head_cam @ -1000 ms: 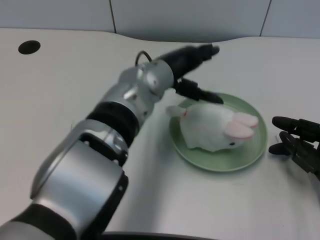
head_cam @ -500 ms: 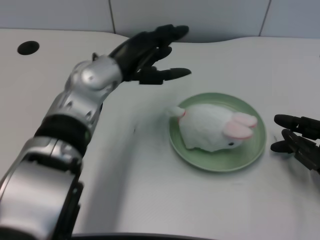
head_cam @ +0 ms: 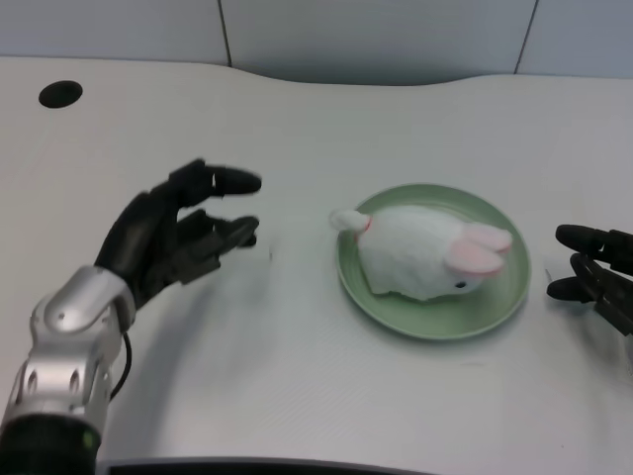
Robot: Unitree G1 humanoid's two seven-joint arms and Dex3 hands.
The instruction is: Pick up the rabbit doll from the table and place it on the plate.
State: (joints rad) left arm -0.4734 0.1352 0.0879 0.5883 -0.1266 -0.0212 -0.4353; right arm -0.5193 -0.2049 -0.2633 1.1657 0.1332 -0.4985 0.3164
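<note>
We have drawn our left robot hand (head_cam: 178,237) back toward the bench's (head_cam: 297,396) near-left edge, released; the rabbit doll (head_cam: 420,252) lies on the plate (head_cam: 396,317), task seemingly done.

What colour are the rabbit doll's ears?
Pink, on the white rabbit doll; seen in the head view.

No legible text or markings.

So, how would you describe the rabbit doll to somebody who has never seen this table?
Find the round green plate on the right half of the white table. The rabbit doll lies on it: a white plush with pink ears, the only soft thing there.
</note>
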